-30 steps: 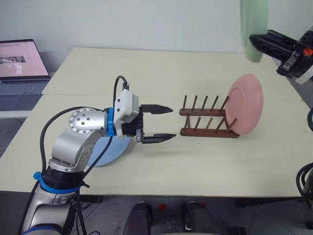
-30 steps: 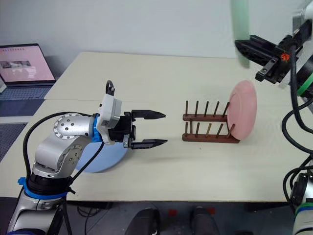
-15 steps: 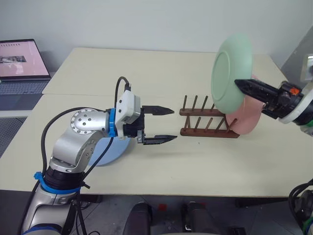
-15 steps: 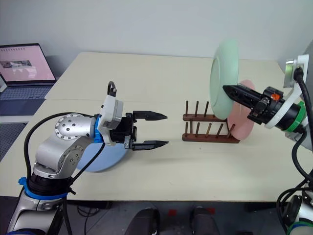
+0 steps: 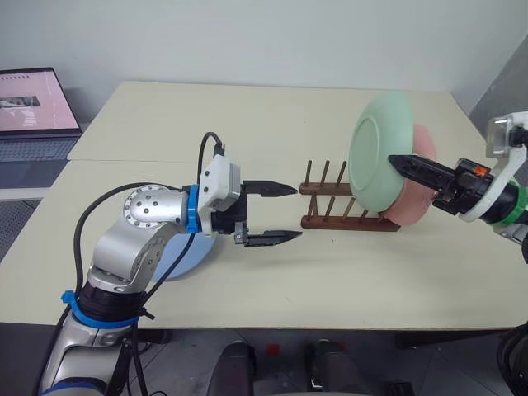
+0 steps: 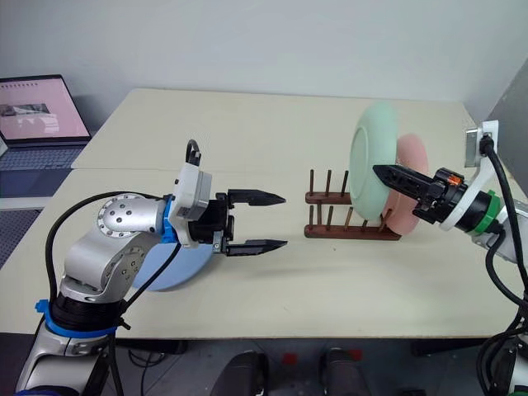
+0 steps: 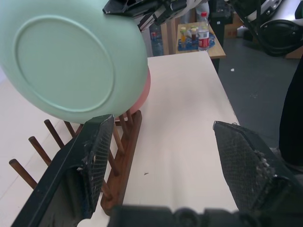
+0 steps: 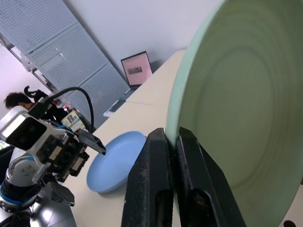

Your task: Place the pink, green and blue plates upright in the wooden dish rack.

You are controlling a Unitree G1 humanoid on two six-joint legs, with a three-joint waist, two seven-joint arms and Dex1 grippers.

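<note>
Nearest us on the left, our left hand [image 5: 285,214] hangs above the cream counter [image 5: 330,272], its two black fingers spread wide and level, pointing toward the rack with nothing between them. Under our left arm the blue plate [image 6: 177,272] lies flat on the counter, partly hidden by the arm; our right wrist view shows it [image 8: 116,161] resting bowl-side up.

Further out, near the middle of the counter, stands the wooden dish rack [image 5: 334,208], two dark rails with rows of upright pegs. Most of the pegs toward our left hand are bare. From our left wrist view the rack [image 7: 118,161] runs away behind that hand's left finger.

At the rack's far end from our left hand the pink plate [image 5: 417,194] stands upright on edge, leaning slightly outward. Just in front of it, on the side toward our left hand, our right hand [image 5: 400,165] has its fingers pinched tight on the rim of the green plate [image 5: 375,148], which it holds upright with its underside toward our left hand. Its lower edge sits low at the pegs; we cannot tell whether it touches the rack. It covers much of the pink plate.

Farthest back on the left, an open laptop [image 5: 33,103] sits on a separate surface.
</note>
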